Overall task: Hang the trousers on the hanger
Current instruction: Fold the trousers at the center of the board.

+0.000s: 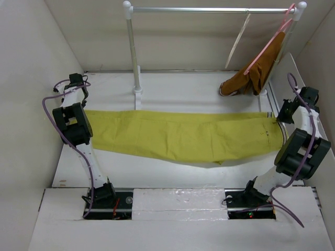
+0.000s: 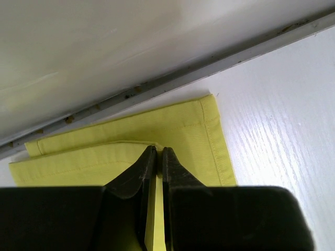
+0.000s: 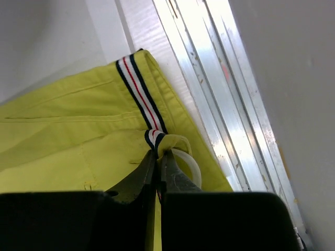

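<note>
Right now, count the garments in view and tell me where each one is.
2. The trousers are stretched across the table between the grippers. A rust-brown garment hangs on the pink hanger at the right end of the rail. None looks hidden.

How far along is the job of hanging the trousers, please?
Done: the trousers are stretched across the table. In hand: the left gripper is shut on the leg hem, the right gripper on the striped waistband. Left: the white hanger hangs on the rail; the trousers are not on it yet.
</note>
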Tool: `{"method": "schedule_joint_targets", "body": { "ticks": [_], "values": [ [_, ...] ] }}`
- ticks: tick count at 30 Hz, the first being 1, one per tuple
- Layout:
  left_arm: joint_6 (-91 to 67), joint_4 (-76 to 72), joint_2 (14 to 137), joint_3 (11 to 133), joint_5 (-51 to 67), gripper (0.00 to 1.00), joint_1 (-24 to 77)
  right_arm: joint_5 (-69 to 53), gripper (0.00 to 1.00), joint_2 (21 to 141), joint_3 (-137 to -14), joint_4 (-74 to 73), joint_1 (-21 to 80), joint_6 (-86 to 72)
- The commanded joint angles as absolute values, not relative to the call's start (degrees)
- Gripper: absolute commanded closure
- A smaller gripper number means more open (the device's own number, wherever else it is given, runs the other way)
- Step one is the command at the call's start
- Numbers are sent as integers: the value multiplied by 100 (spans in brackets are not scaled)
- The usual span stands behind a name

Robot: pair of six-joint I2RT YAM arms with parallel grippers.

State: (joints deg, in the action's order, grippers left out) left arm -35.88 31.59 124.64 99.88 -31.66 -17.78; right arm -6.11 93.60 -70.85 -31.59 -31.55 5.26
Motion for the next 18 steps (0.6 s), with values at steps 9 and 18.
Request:
{"method": "schedule_joint_targets", "body": {
  "ticks": [9,18],
  "values": [
    [-3656,3471,12172,10362,-3542,100,-1898,-869,100,10229,-8190,-2619,-3164,334],
    [-3955,3700,12489,10959,-3929,100,-2004,-1169,100,10907,-8771,-1969,-3217,79]
  ]
}}
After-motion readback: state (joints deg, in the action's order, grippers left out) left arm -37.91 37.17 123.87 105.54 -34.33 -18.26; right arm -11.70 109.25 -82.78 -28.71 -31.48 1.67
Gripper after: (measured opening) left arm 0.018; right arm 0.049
